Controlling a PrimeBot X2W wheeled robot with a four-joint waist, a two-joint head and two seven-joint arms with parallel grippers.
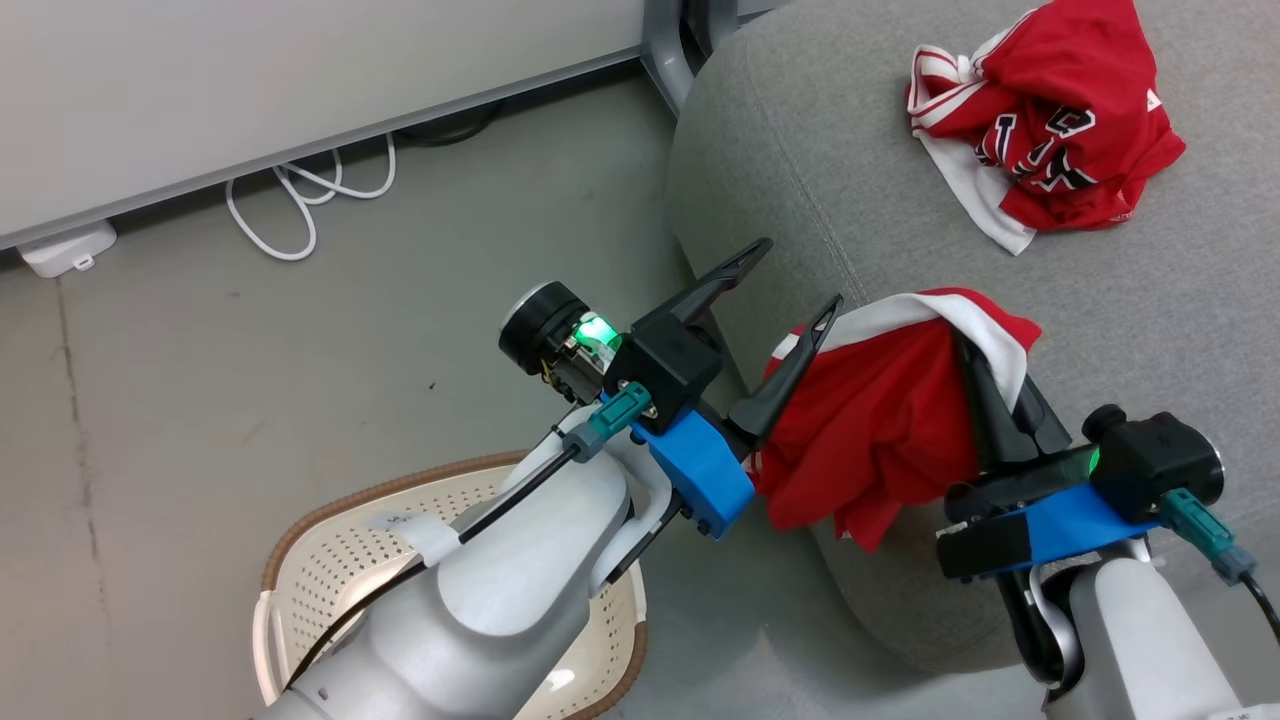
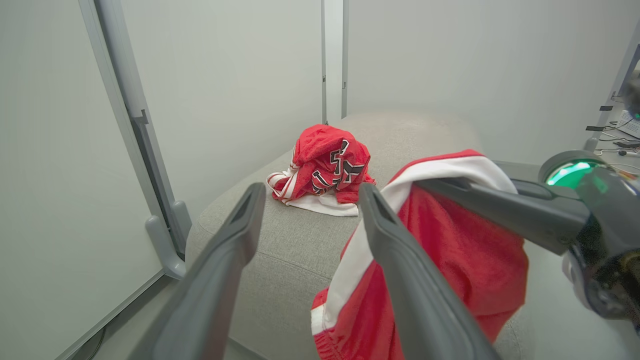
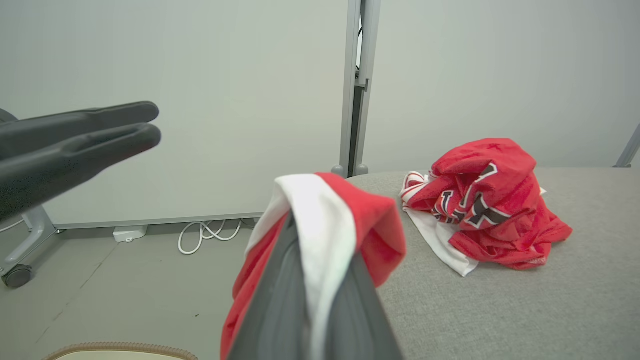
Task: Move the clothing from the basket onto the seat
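**One red garment on the sofa, the other pinched at its edge**

Nearest the robot, the basket (image 1: 300, 545) stands on the grey floor (image 1: 200, 380). It is cream with punched sides and a brown woven-look rim, and the left forearm hides part of it. Past it, the left gripper (image 1: 800, 272) has its fingers spread wide and holds nothing. One finger lies just beside the hanging cloth; whether it touches cannot be told.

The right gripper (image 1: 972, 365) is clamped tight on the held garment (image 1: 880, 430). This piece is bright red with a broad white band, which drapes over the top of the dark fingers. The rest hangs in loose folds over the rounded front edge of the sofa (image 1: 1150, 330), and a thin white trim shows at a lower hem.

Farther back, well apart from it, the far garment (image 1: 1050, 130) lies on the grey seat as a crumpled heap. It is the same red, with dark, white-edged lettering across the folds, white stripes at one end and a white flap spread flat beneath.

Beyond the sofa are pale wall panels (image 1: 300, 80), and a white cable (image 1: 300, 200) loops on the floor at their foot.
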